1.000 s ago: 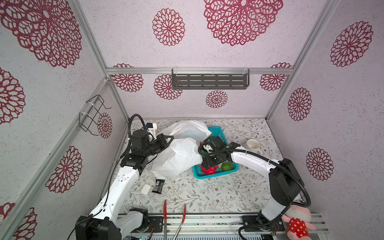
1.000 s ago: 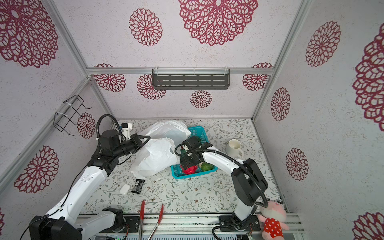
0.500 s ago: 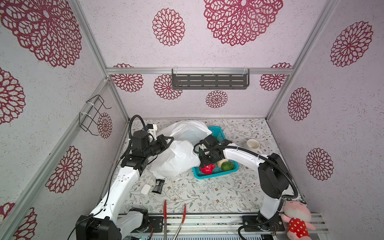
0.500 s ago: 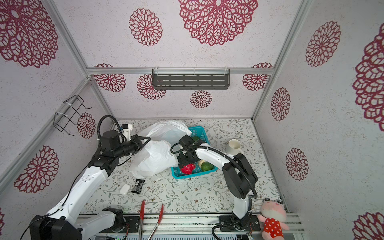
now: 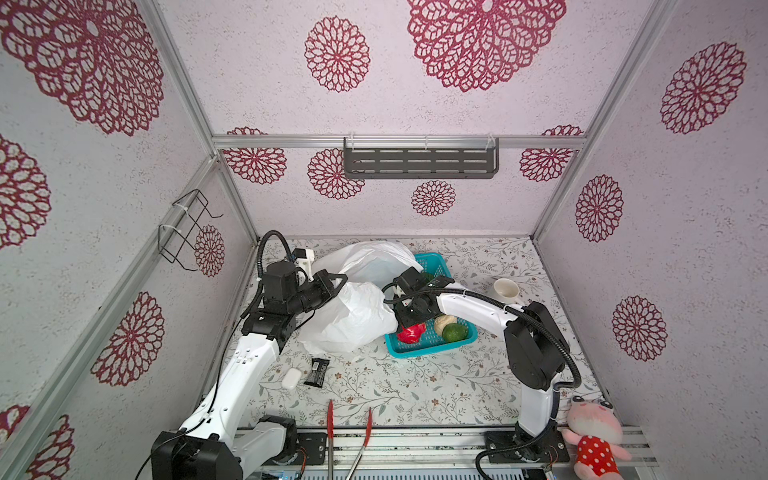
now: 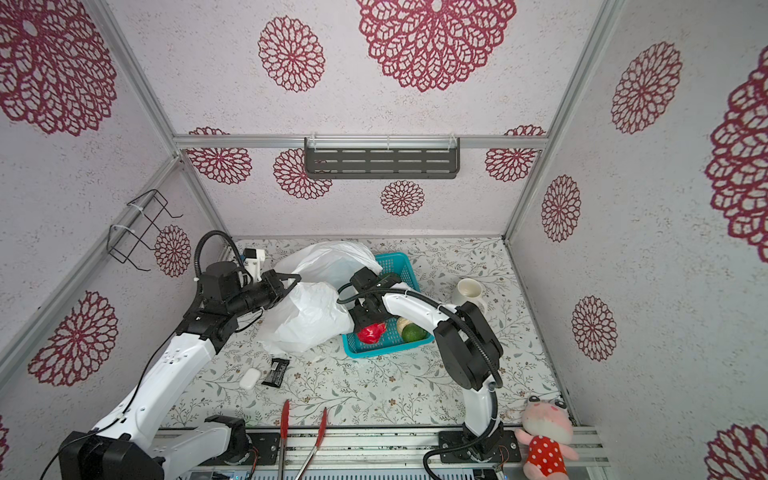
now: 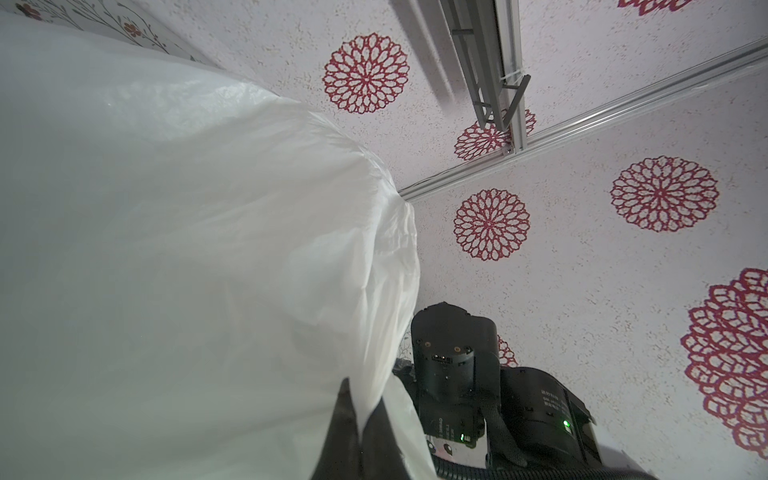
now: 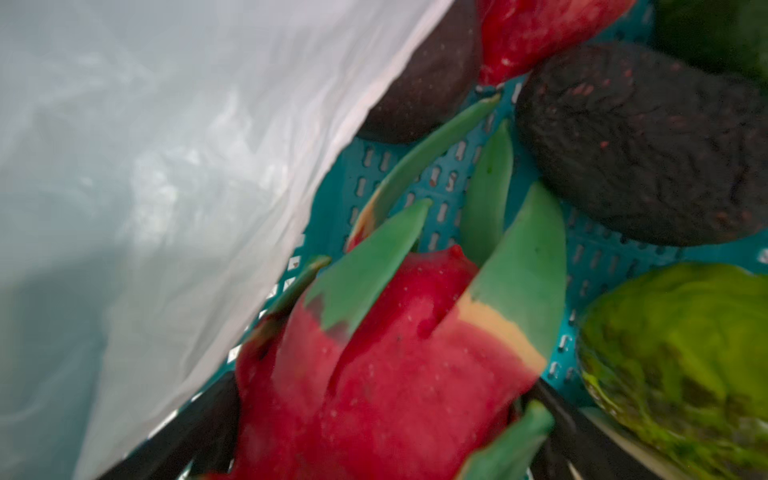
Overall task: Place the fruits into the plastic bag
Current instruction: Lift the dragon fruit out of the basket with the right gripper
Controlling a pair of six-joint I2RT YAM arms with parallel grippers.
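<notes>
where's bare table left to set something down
Widest bare table: between the basket, the tongs and the right arm. Also behind the cup, by the back wall. Crowded where the bag meets the basket.

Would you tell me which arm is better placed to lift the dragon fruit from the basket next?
Right. The right gripper is down in the teal basket, jaws open either side of the dragon fruit; the left gripper is shut on the plastic bag, holding it up.

Even bright light, blurry wrist close-ups
</notes>
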